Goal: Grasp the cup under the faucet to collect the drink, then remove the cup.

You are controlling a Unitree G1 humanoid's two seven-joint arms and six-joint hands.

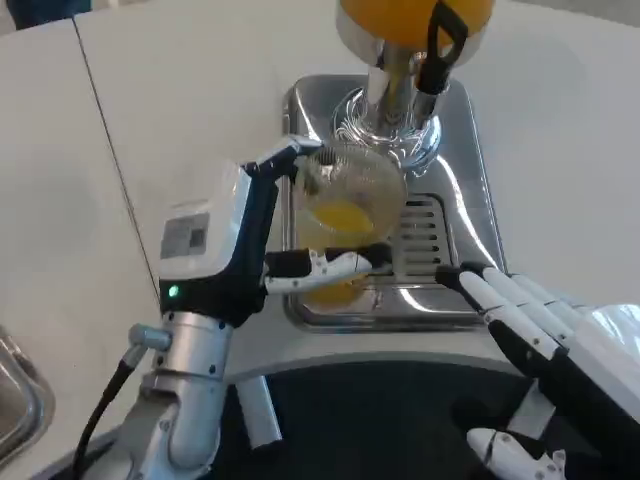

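Under the faucet (400,75), left hand (285,235) grasps the cup (345,205); right hand (540,330) hovers released, fingers apart

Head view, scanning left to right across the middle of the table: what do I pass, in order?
Left hand gripping the cup → clear cup with orange drink in it, under the faucet → slotted drain grille of the steel drip tray → right hand, fingers hovering above the tray's near right edge.

Left robot hand (250,235): white back with grey label and green light, black-and-white fingers, silver forearm trailing a black cable; right robot hand (545,345) white, black-jointed.
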